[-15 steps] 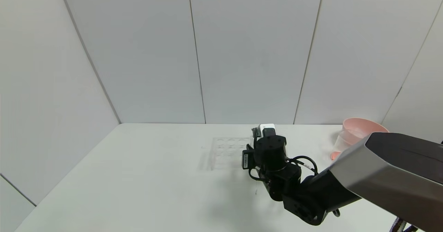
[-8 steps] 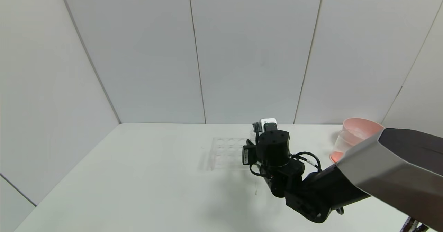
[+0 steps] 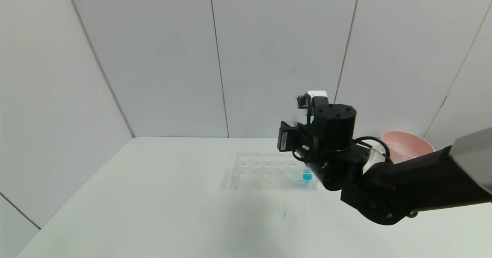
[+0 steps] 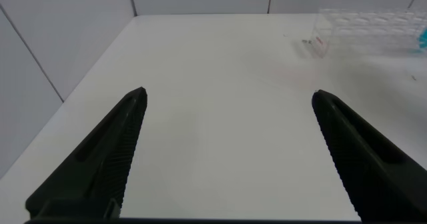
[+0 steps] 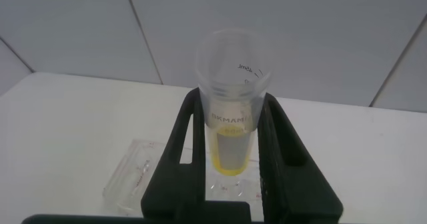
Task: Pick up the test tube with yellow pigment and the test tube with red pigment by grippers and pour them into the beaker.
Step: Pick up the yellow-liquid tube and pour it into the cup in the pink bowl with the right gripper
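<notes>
Yellow liquid fills the bottom of the test tube with yellow pigment [image 5: 230, 117], clamped upright between the right gripper [image 5: 230, 144] fingers [image 5: 190, 147], raised above the clear tube rack [image 3: 269, 169] at table centre. A blue-liquid tube [image 3: 307, 175] stands at the rack's 3 o'clock end. Pink bowl [image 3: 407, 144] further toward 3 o'clock. Left gripper [image 4: 227, 151] spread wide, holding nothing, over the white table [image 4: 220, 84] toward 9 o'clock.
</notes>
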`<state>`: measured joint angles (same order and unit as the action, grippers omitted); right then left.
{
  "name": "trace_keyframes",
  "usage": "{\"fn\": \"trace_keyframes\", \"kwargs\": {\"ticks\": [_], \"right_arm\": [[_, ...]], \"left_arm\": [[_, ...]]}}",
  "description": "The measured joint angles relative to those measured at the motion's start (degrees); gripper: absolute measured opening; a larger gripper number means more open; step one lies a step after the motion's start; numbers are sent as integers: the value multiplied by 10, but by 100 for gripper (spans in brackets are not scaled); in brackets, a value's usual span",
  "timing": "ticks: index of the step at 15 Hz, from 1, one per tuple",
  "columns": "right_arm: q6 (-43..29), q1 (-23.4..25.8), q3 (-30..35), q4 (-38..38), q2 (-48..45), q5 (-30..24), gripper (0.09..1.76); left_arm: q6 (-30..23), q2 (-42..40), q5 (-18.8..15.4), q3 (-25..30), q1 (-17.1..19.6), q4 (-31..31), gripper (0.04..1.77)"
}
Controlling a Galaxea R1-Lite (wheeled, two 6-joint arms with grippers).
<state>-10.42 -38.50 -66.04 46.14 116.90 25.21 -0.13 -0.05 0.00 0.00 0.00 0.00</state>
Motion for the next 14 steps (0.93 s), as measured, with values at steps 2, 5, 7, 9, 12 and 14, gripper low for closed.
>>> {"fn": "trace_keyframes", "kwargs": {"ticks": [2,5,7,9,12,14], "right_arm": [[4,42,5,-16,-43,-33,52],[27,145,37,-22,-99,-142,52],[38,230,65,-24,-128,-245,52],[48,326,90,-24,-152,-357,52],[74,463,109,-23,-167,-519,52],[145,542,107,-22,-163,-612,52]], "left_arm": [[0,0,0,0,0,0,176],[0,0,0,0,0,0,176],[0,0,0,0,0,0,176],[0,0,0,0,0,0,176],[0,0,0,0,0,0,176],[0,0,0,0,0,0,176]]}}
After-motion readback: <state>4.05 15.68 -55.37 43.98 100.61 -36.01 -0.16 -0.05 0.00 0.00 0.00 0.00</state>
